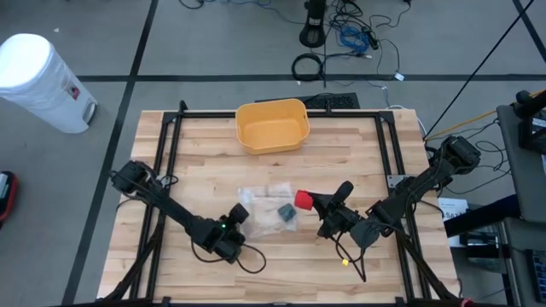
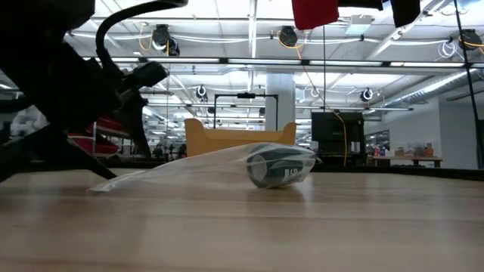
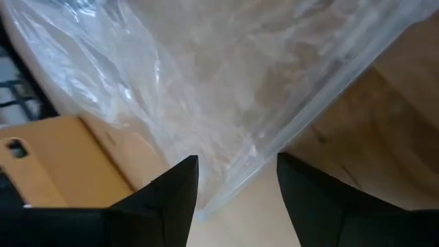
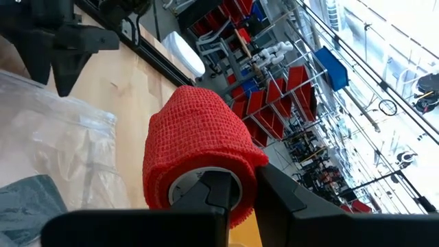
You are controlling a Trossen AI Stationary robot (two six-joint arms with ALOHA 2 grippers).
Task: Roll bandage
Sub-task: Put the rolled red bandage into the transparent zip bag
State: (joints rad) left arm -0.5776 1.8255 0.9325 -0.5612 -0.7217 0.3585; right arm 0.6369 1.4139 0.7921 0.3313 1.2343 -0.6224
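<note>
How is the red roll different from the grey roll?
The red roll is up in the air, pinched by the right gripper; the grey roll lies on the table. The red roll is bare, while the grey roll sits inside a clear bag. Both look like rolled bandages.

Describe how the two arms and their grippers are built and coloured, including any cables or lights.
Both arms are dark, near-black jointed links rising from bases at the table's side edges. The left gripper has two flat, black, wedge-shaped fingers; a small green light glows near its wrist. The right gripper is equally dark, with a black cable looping under its wrist beside a small yellow spot.
</note>
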